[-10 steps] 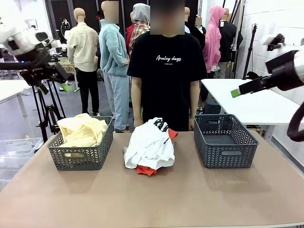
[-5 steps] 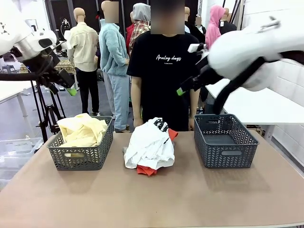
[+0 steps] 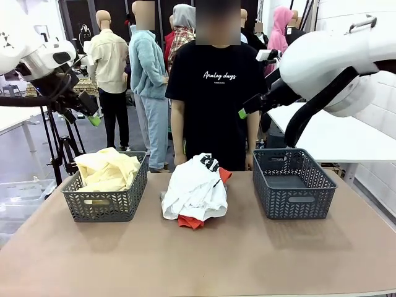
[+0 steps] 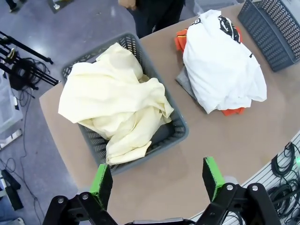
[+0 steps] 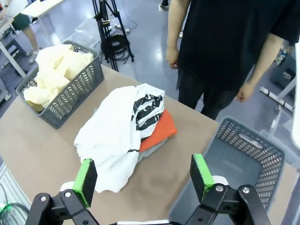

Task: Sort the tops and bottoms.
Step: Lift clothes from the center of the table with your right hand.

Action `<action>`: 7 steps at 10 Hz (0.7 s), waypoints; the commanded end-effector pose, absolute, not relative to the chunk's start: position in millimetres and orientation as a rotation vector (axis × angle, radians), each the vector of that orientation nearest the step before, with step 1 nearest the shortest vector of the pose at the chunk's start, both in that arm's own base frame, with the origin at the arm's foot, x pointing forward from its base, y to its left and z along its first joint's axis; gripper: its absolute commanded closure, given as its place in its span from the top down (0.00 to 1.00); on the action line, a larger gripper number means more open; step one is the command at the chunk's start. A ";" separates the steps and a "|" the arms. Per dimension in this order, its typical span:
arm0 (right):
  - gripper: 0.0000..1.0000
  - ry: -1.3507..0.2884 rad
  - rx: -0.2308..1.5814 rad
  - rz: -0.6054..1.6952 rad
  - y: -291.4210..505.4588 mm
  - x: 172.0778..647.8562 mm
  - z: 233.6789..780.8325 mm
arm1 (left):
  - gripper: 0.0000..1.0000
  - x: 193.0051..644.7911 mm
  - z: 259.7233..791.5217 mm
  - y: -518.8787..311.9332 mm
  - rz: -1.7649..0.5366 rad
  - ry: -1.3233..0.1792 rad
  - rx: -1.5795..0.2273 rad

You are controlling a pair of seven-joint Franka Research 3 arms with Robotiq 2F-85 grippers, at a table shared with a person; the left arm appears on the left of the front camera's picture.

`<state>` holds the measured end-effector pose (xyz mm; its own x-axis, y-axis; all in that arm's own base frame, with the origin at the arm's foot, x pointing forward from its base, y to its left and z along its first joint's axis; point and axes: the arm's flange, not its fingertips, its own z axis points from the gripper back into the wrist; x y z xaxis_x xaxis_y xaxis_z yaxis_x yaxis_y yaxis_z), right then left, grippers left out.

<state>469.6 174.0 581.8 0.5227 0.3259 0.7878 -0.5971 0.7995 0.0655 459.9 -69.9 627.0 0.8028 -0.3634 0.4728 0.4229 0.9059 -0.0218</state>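
A pale yellow garment (image 3: 106, 168) (image 4: 117, 101) (image 5: 54, 70) fills the left basket (image 3: 105, 207). In the table's middle a white garment (image 3: 195, 189) (image 4: 220, 65) (image 5: 117, 136) with a black print lies on top of an orange-red one (image 3: 190, 221) (image 5: 157, 131). A light grey one (image 4: 185, 80) peeks out beneath them. My left gripper (image 3: 90, 117) (image 4: 157, 180) hangs open high above the left basket. My right gripper (image 3: 242, 114) (image 5: 143, 178) is open too, high up between the pile and the right basket (image 3: 292, 184). Neither holds anything.
The right basket (image 5: 234, 164) is empty. A person in a black T-shirt (image 3: 216, 86) stands at the table's far edge, hands (image 5: 172, 57) hanging down. Bare tabletop (image 3: 204, 260) stretches along the near side. A tripod (image 3: 59, 148) stands behind the left basket.
My right arm has swung in from the far right to above the table's middle, then eased slightly right. The left gripper has shifted a little. The clothes have not moved.
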 end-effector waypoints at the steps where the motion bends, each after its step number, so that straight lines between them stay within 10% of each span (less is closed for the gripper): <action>1: 1.00 -0.861 0.384 0.609 196.9 516.6 554.3 | 1.00 461.6 627.7 -72.7 -0.418 -0.508 -0.076; 7: 1.00 -0.576 0.324 0.848 327.0 622.4 497.5 | 1.00 459.8 628.7 -72.6 -0.437 -0.494 -0.100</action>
